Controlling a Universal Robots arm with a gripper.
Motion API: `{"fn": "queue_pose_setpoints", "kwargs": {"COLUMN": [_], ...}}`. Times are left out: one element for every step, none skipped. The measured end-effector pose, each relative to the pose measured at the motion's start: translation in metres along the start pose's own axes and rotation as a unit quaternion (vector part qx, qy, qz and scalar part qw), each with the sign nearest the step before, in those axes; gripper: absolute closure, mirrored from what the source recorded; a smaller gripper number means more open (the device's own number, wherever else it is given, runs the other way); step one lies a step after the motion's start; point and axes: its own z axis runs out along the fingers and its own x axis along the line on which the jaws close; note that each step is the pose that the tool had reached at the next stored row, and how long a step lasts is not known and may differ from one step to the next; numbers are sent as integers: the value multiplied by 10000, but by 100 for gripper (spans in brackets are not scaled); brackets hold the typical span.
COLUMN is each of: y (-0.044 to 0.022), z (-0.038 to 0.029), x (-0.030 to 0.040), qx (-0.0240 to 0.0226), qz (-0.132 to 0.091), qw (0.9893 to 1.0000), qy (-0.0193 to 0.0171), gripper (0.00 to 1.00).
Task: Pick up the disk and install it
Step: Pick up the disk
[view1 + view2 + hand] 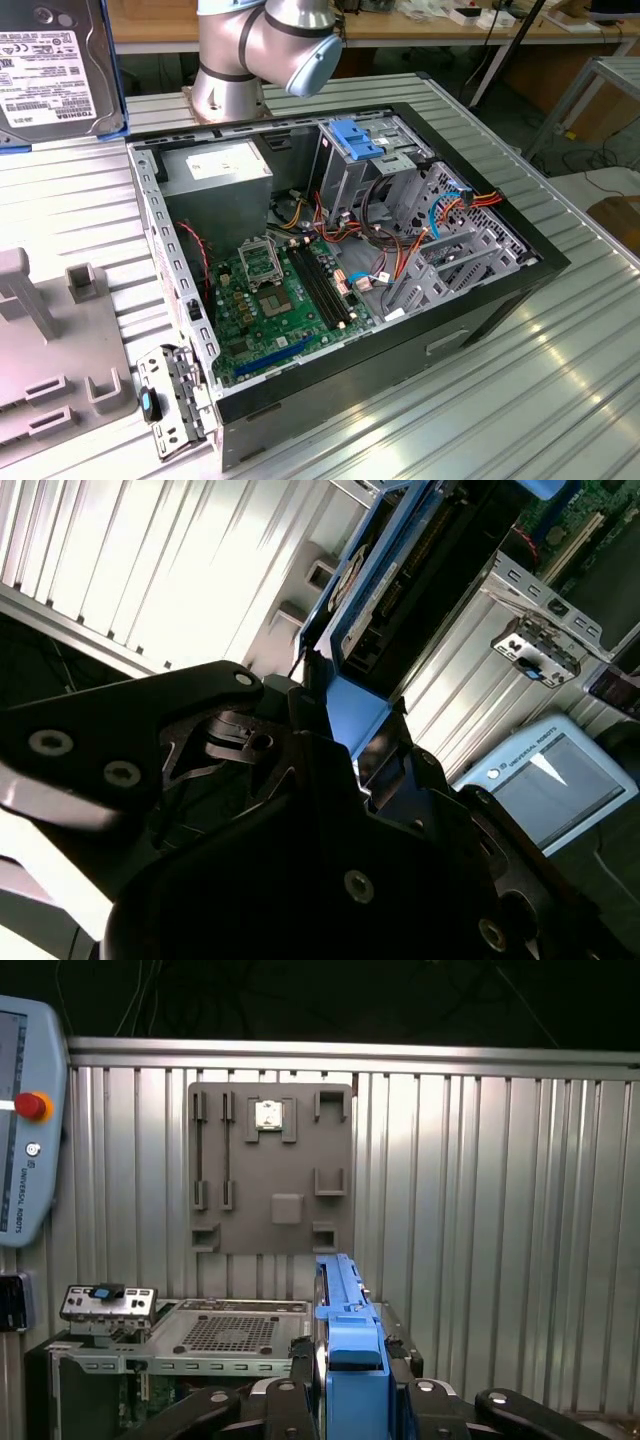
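Exterior view: the disk is up at the exterior view's upper left, close to the camera. Its printed label face is turned outward and a strip of blue carrier frame runs along its edge.
Disk position: off the table and well apart from the open computer case; it is not in the drive cage.
Gripper: in the first wrist view the gripper is clenched on the disk's blue carrier. One black finger presses against each broad side, and the disk stands edge-on between them.
Second wrist view: the gripper shows as dark linkages, with the blue carrier pinched at their tips and the drive body reaching away from them.
Computer case: it lies on its side on the ribbed aluminium table with the side panel off. The green motherboard and the grey power supply are exposed.
Drive cage: grey metal, at the far end of the case, with a blue plastic latch on top and coloured cables just beside it.
Robot arm: a silver and pale blue joint stands behind the case.
Fixture plate: the grey slotted plate rests on the table at the exterior view's left, beside the case. In the first wrist view it lies beyond the disk's edge.
Teach pendant: a pale blue pendant with a red button lies near the case.
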Motion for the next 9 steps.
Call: {"fn": "queue_pose_setpoints", "kwargs": {"y": [-15,-30,-56,-82,-118,-163,-187,-206,-234], "z": [2,4,8,11,16,21,24,26,30], "x": [0,1,1,2,2,3,4,4,5], "qx": [0,0,0,0,0,0,0,0,0], "qz": [0,0,0,0,0,0,0,0,0], "qw": [10000,10000,10000,10000,10000,10000,10000,10000,10000], "qy": [0,0,0,0,0,0,0,0,0], "gripper": [63,63,63,63,63,63,63,63,63]}}
